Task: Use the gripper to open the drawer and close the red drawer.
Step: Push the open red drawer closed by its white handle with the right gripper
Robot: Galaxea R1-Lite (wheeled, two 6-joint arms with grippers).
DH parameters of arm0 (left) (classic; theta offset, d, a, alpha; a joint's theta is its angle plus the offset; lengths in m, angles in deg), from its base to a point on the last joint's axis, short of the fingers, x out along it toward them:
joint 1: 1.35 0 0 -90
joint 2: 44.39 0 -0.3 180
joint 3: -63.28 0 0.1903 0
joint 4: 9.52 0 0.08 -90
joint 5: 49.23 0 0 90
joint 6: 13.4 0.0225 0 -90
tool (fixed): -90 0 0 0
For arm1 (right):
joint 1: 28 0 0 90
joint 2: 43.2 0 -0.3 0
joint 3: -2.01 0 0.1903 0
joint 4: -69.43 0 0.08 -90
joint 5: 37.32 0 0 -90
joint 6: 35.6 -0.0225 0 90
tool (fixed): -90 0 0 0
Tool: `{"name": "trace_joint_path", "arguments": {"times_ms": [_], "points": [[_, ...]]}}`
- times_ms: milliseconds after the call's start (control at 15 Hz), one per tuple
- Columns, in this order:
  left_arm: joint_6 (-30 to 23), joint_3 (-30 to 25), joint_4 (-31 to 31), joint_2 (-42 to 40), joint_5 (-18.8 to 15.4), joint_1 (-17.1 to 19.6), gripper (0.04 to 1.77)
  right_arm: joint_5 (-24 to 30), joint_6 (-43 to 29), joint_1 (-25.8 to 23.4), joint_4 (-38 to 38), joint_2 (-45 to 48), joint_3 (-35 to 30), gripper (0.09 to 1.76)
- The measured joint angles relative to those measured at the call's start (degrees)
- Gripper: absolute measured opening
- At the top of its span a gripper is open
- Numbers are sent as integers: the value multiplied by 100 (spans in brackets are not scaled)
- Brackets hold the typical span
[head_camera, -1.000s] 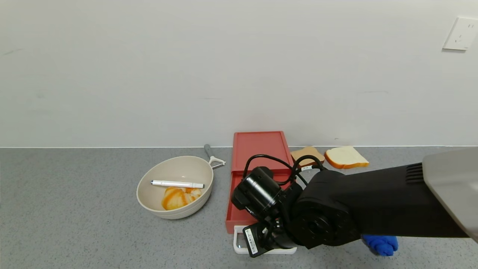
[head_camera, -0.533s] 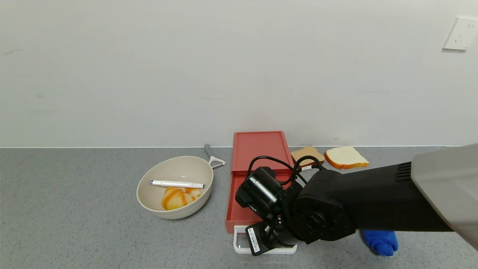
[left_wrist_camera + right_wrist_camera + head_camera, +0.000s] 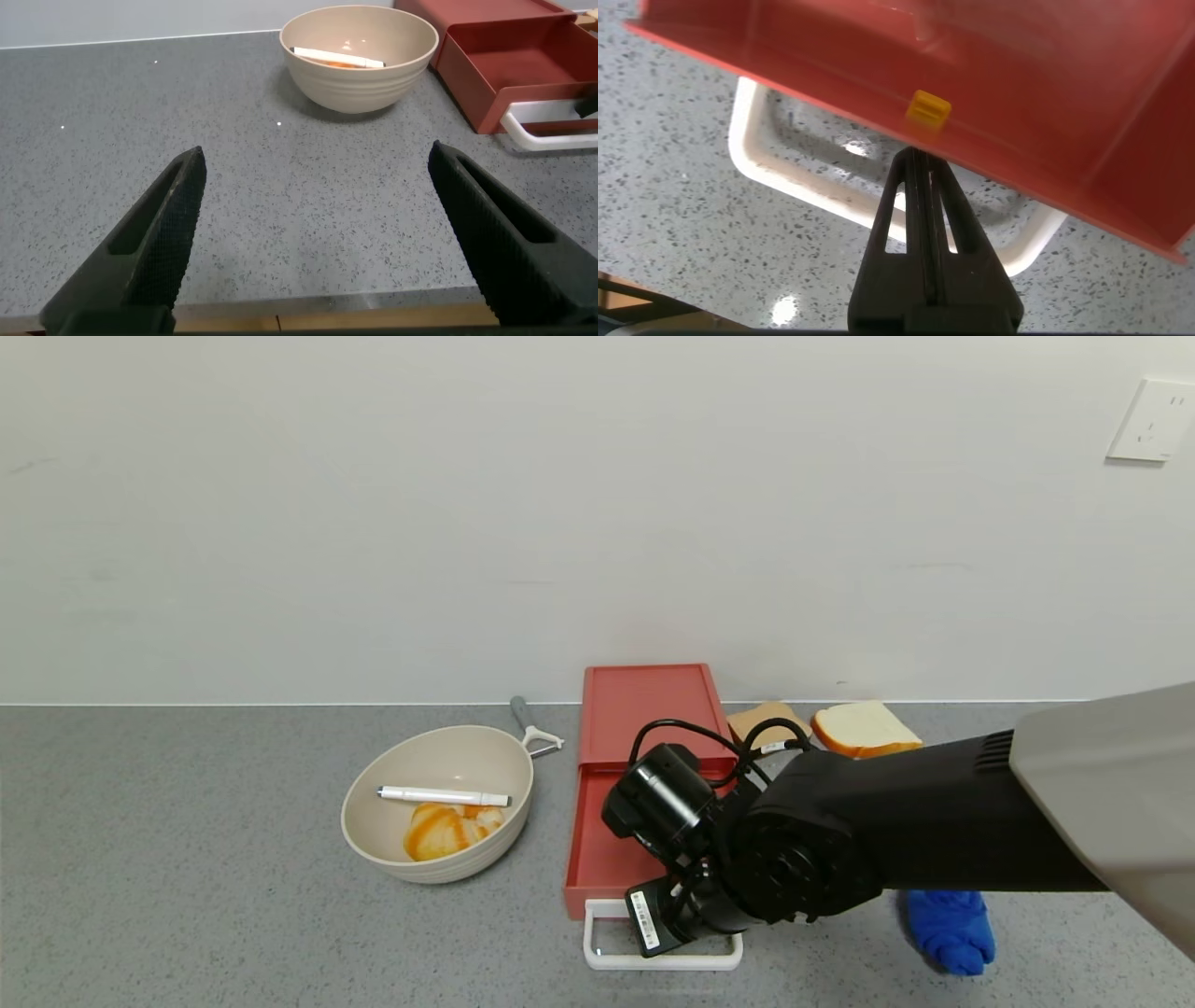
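The coral-red drawer (image 3: 646,709) lies against the wall with its tray (image 3: 602,863) slid out toward me. Its white loop handle (image 3: 663,959) is at the front. My right gripper (image 3: 670,922) is shut and empty above the handle. In the right wrist view its closed tips (image 3: 917,161) pass over the handle (image 3: 785,168) and reach the tray's front wall (image 3: 990,93), just under a small yellow tab (image 3: 927,109). My left gripper (image 3: 318,187) is open and empty over bare counter to the left, with the drawer (image 3: 523,65) far off.
A beige bowl (image 3: 437,803) with a white pen (image 3: 443,796) and an orange pastry sits left of the drawer, a peeler (image 3: 534,728) behind it. Two bread slices (image 3: 864,728) lie right of the drawer. A blue cloth (image 3: 952,938) is under my right arm.
My right gripper has moved only slightly forward and right, still over the handle near the tray's front wall. The tray has not visibly moved.
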Motion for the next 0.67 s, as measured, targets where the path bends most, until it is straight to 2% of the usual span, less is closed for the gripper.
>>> {"name": "trace_joint_path", "arguments": {"times_ms": [667], "points": [[2, 0, 0, 0, 0, 0, 172, -44, 258, -286, 96, -111, 339, 12]]}}
